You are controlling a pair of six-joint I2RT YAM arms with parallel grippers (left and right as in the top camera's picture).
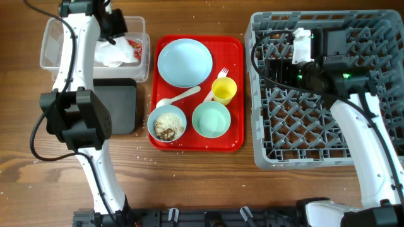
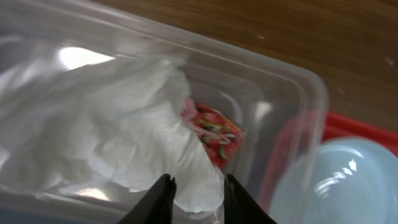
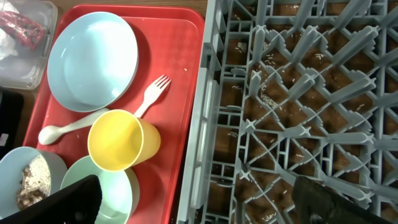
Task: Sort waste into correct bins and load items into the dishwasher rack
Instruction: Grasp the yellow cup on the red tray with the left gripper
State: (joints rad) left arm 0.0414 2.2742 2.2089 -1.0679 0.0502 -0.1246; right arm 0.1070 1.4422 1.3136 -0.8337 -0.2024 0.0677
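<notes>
Red serving tray [image 1: 234,58] flat on wooden table [image 1: 202,184], centre.

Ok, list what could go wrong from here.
1. The napkin edge lies between the left gripper fingers; lifting may drag it out of the clear tub.
2. The bowl of food scraps could spill crumbs when lifted and tipped.
3. The fork lies against the yellow cup; grabbing either may shift the other.
</notes>
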